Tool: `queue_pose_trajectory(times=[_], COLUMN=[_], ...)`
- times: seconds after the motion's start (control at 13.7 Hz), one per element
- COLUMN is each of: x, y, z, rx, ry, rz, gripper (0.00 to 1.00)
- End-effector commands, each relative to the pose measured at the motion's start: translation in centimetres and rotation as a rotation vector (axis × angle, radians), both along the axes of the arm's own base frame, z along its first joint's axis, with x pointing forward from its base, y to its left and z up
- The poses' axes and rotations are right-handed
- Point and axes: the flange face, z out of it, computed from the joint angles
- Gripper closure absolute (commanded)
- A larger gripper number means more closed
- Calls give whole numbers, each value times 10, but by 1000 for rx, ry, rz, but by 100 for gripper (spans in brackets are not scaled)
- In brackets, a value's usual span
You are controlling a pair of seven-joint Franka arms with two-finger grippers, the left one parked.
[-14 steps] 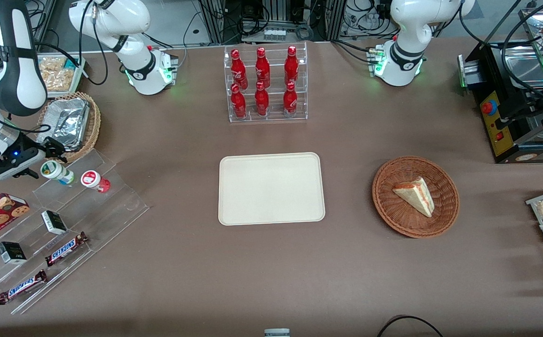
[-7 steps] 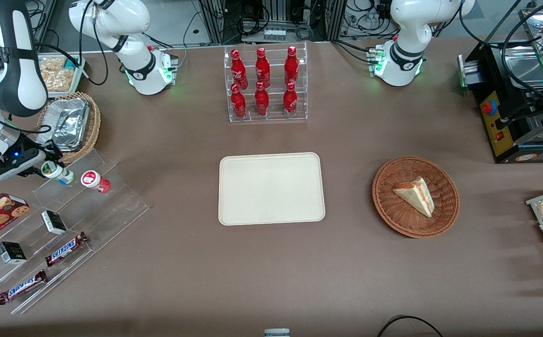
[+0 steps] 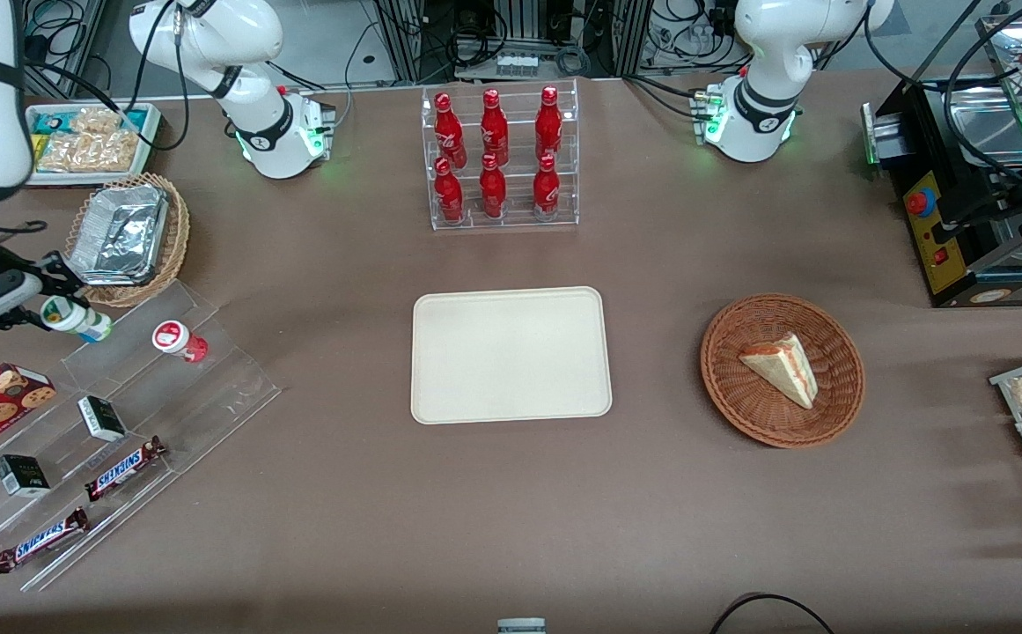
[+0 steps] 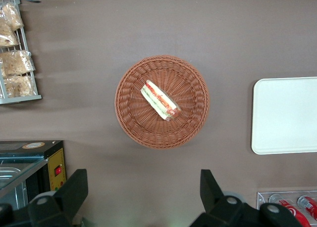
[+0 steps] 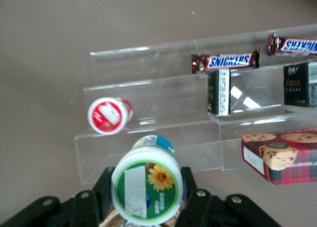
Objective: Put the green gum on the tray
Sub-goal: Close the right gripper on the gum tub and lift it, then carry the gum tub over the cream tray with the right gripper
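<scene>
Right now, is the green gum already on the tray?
No: the gripper holds the green gum above the clear stepped rack, at the working arm's end, while the tray lies bare.

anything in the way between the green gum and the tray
Nothing visible. The gripper is shut on the green gum, lifted above the clear shelf. Only part of the shelf, with the red gum sitting lower on it, and bare table lie between it and the tray.

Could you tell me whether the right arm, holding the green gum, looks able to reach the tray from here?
Probably yes. The gripper grips the green gum above the clear stepped shelf, and only part of the shelf, the red gum and bare tabletop lie between it and the tray.
</scene>
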Motion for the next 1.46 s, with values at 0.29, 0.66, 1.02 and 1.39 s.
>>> queue_pose_trajectory(times=[0.29, 0.66, 1.02, 1.39], x=[34, 38, 39, 49], y=[148, 293, 447, 546], z=[76, 72, 37, -48], rx=[21, 19, -29, -12], ry=[44, 63, 49, 2], rz=[-163, -309, -485, -640], gripper=[100, 100, 100, 100])
